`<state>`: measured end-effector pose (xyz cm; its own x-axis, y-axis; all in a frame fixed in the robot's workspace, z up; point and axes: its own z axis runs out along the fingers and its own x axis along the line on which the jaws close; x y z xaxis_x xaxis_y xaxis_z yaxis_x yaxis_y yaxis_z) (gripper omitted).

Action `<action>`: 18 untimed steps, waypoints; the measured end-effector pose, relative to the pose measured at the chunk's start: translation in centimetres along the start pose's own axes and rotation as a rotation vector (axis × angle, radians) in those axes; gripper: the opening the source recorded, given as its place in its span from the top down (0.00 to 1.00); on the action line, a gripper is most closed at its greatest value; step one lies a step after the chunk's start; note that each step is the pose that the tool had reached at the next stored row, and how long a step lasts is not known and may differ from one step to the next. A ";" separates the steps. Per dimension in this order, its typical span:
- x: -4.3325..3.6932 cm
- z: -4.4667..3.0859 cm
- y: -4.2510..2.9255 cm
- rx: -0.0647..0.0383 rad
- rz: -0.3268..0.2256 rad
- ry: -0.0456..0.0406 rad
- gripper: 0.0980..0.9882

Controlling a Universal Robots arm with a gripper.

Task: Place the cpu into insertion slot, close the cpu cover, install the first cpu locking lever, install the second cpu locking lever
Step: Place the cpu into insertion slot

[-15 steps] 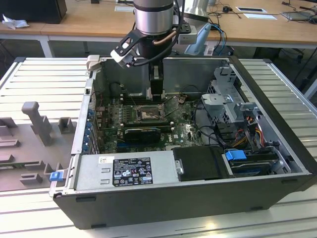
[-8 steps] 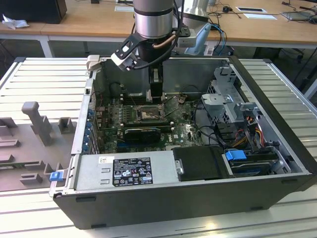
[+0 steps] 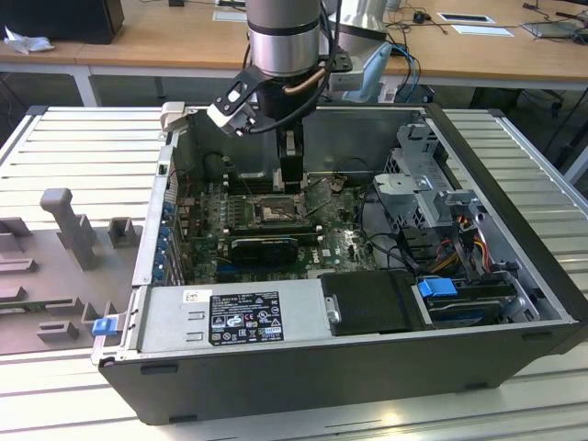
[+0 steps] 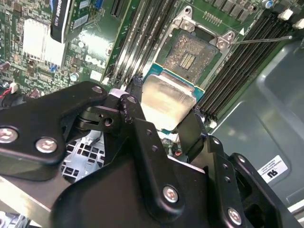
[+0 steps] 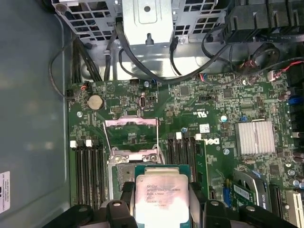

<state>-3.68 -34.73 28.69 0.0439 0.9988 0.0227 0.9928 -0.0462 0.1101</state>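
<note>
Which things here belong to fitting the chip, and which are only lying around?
For the job:
- chip, held in the gripper
- socket, uncovered
- cover, open
- thin lever

Not part of it:
- memory slots
- round battery
- finned heatsink
- power supply

The cpu has a smooth silver metal top with a bright glare (its edge is green board material). The gripper is matt black, with shiny steel screw heads. The insertion slot shows a dull gold pin field. The cpu cover is bare bright metal. The circuit board is glossy green, and the case wall is smooth matt grey metal.
</note>
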 end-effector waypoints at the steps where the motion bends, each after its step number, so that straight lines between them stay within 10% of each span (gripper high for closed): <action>1: -0.01 0.46 -0.07 0.001 -0.046 0.0051 0.50; 18: 1.11 4.20 -1.05 0.002 -0.075 0.0083 0.50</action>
<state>-4.21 -33.50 24.44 -0.0318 0.9992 0.0227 0.9935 0.0292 0.1099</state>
